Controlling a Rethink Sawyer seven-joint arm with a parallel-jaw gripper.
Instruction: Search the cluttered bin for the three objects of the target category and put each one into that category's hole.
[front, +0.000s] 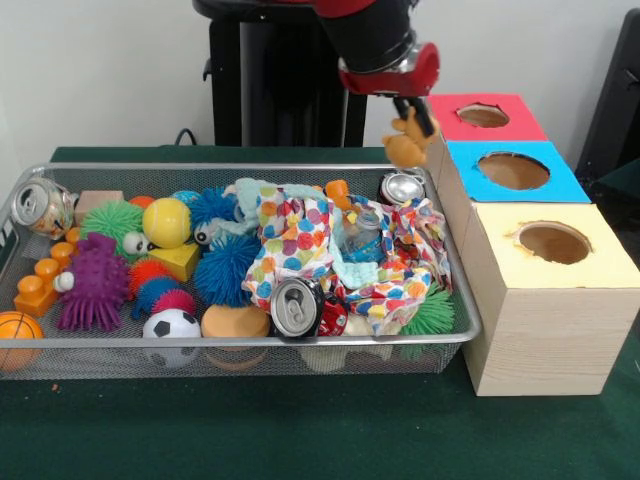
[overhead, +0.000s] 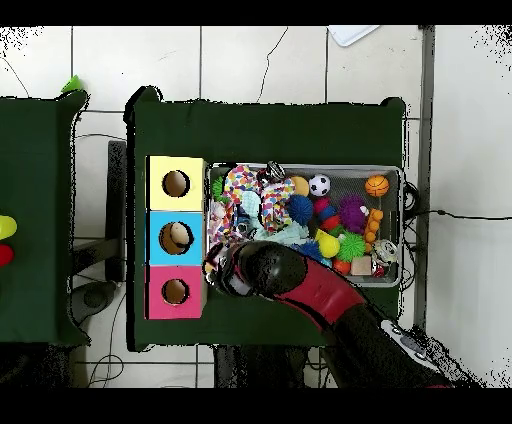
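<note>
Front view: black-fingered gripper on red-and-black arm (front: 412, 118) pinching small yellow-orange plush animal (front: 406, 148), hanging upper centre-right, above silver wire-mesh bin's (front: 455, 290) far corner, just beside pale wooden box. Red-surround round hole (front: 483, 115) lying right of it. Risk, judging: toy dangling low, snagging box edge, or dropping early into bin.

Silver wire-mesh bin (front: 455, 300) with a metal rim; beside it, pale rough-grained wooden box (front: 545, 340); inside, spotted cloth (front: 300, 240).
</note>
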